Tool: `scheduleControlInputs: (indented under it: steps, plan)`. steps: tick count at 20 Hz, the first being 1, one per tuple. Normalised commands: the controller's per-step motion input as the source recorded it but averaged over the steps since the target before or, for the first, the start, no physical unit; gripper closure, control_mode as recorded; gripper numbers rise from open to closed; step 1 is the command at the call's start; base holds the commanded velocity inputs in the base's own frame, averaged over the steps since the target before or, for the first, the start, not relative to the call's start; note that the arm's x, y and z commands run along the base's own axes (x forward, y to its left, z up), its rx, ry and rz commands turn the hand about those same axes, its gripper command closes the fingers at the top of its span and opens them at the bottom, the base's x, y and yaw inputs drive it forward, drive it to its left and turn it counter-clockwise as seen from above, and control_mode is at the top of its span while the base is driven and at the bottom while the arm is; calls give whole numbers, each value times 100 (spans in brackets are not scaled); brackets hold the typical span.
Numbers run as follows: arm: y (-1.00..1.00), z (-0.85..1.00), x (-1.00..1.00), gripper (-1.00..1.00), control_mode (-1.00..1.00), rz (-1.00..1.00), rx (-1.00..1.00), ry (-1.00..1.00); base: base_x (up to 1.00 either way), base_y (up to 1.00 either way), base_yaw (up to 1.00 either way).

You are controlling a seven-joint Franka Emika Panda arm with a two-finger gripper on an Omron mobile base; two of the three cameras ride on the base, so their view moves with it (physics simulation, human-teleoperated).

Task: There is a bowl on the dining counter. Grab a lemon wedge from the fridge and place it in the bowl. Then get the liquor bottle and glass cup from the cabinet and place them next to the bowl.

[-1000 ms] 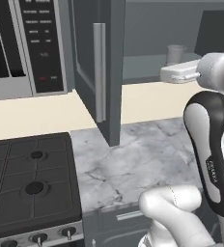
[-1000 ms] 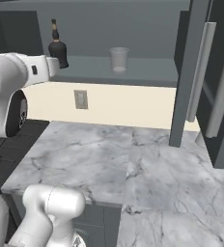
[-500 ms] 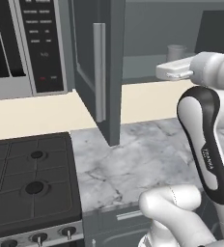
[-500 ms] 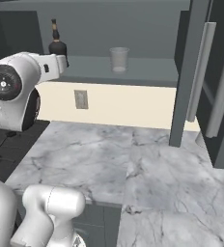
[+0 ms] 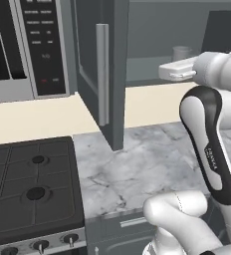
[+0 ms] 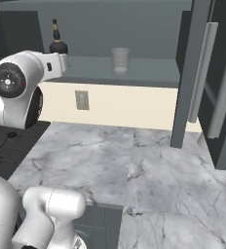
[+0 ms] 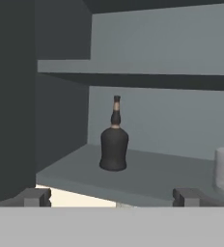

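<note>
The cabinet (image 6: 149, 29) stands open, its door (image 5: 103, 74) swung out toward me. On its lower shelf the liquor bottle (image 7: 114, 140) stands upright, dark with a narrow neck; in the right base view the liquor bottle (image 6: 56, 43) peeks over my hand. The glass cup (image 6: 120, 59) stands to its right on the same shelf, and it is also in the left base view as the glass cup (image 5: 181, 52). My gripper (image 7: 112, 197) is open, level with the shelf's front edge, short of the bottle and holding nothing. The bowl, lemon wedge and fridge are out of view.
A marble worktop (image 6: 134, 165) lies below the cabinet, with a black gas stove (image 5: 33, 189) to its left and a microwave (image 5: 23, 45) above that. A second open door (image 6: 197, 73) with long silver handles hangs on the right. An upper shelf (image 7: 157, 79) spans the cabinet.
My hand has moved forward and slightly up toward the liquor bottle while the elbow swung. The jaws stay open; bottle and cup have not moved.
</note>
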Motion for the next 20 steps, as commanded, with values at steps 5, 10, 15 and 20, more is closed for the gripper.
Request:
scheduleControlInputs:
  steps: [5, 10, 15, 20]
  plan:
    - [0, 8, 15, -100, -100, 0, 0, 0, 0, 0, 0]
    - [1, 11, 40, -100, -100, 0, 0, 0, 0, 0, 0]
    - [1, 8, 41, -100, -100, 0, 0, 0, 0, 0, 0]
    - [2, 10, 41, -100, -100, 0, 0, 0, 0, 0, 0]
